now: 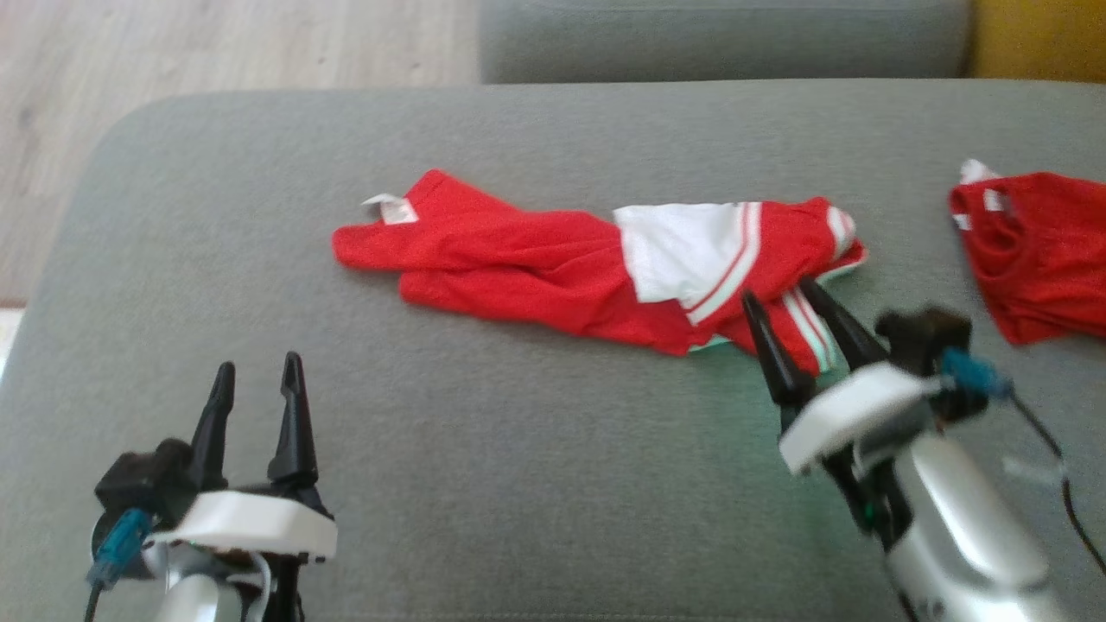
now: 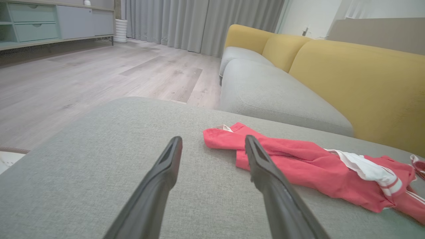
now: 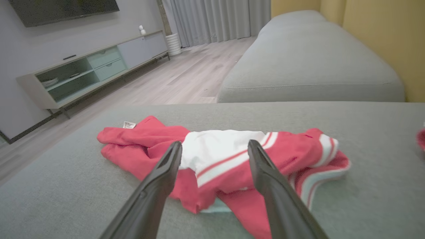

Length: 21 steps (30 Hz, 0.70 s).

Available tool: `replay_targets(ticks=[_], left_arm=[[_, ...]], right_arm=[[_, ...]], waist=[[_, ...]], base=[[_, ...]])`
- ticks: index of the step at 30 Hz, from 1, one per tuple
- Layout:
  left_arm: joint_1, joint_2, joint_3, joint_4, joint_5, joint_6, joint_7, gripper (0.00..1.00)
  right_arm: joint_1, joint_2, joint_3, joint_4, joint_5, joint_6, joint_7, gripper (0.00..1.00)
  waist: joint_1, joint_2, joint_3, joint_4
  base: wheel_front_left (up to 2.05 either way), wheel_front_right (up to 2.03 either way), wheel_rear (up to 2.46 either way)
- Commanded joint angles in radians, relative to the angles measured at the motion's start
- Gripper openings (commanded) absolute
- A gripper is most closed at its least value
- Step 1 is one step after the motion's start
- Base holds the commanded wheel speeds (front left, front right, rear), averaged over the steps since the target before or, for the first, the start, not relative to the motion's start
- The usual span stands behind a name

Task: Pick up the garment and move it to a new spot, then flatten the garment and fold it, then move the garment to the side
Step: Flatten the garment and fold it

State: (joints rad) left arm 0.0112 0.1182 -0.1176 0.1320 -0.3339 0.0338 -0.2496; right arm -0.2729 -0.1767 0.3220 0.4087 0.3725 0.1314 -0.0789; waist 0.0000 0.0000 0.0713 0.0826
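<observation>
- Over the grey cushion (image 1: pixel 484 449), right of middle, I'm hanging the right gripper (image 1: pixel 778 292) at the near edge of the garment (image 1: pixel 536 259). Fingers are standing wide apart, nothing between them.
- Touching cloth?
- Can't tell. Tips are overlapping the striped hem (image 1: pixel 804 333) in the head view, but contact isn't resolving.
- Left side?
- Left gripper (image 1: pixel 259 363) is sitting over bare cushion at the near left, also spread wide, well apart from the cloth.
- How's the piece lying?
- Mid-cushion, running left to right, bunched rather than flat. Red fabric, with a white panel (image 1: pixel 683 250) with red stripes folded over the right half. A white label (image 1: pixel 389 207) is sticking out at the far left end. A second red garment (image 1: pixel 1037 250) is lying apart at the right edge; I'm reading that one as not mine.
- Plan for the pick?
- I'm thinking of coming down steep, straddling a raised fold rather than flat cloth, and closing on one or two layers. Layers are stacking at that right end, so a deep bite is risking a wad that won't flatten easily.
- Slip?
- Fabric is looking soft and matte, so I'm expecting sag and trailing. I'm planning to lift until the left end clears the cushion before moving sideways, and I'm choosing a new spot away from the other red piece.
</observation>
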Motion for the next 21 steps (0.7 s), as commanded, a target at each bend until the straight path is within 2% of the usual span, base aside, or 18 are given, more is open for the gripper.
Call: replay_targets(ticks=[1,6,14,21], left_arm=[[-0.062,0.003,0.039,-0.028,0.011,-0.006,-0.012,1.0],[-0.087,-0.021,0.042,-0.017,0.015,-0.023,-0.012,1.0],[-0.147,-0.055,0.035,0.019,0.016,-0.059,-0.012,1.0],[-0.185,-0.066,0.034,0.045,0.006,-0.075,-0.012,1.0]], right_arm=[[-0.08,-0.002,0.024,-0.02,0.028,-0.001,0.019,1.0],[-0.235,-0.022,0.039,0.076,0.057,-0.001,0.113,1.0],[-0.557,-0.059,0.068,0.404,0.103,-0.001,0.347,1.0],[-0.709,-0.084,0.134,0.623,0.102,-0.001,0.478,1.0]], waist=[[0.0,0.0,0.022,0.031],[0.0,0.0,0.062,0.1],[0.0,0.0,0.148,0.241],[0.0,0.0,0.198,0.338]], base=[[0.0,0.0,0.0],[0.0,0.0,0.0],[0.0,0.0,0.0],[0.0,0.0,0.0]])
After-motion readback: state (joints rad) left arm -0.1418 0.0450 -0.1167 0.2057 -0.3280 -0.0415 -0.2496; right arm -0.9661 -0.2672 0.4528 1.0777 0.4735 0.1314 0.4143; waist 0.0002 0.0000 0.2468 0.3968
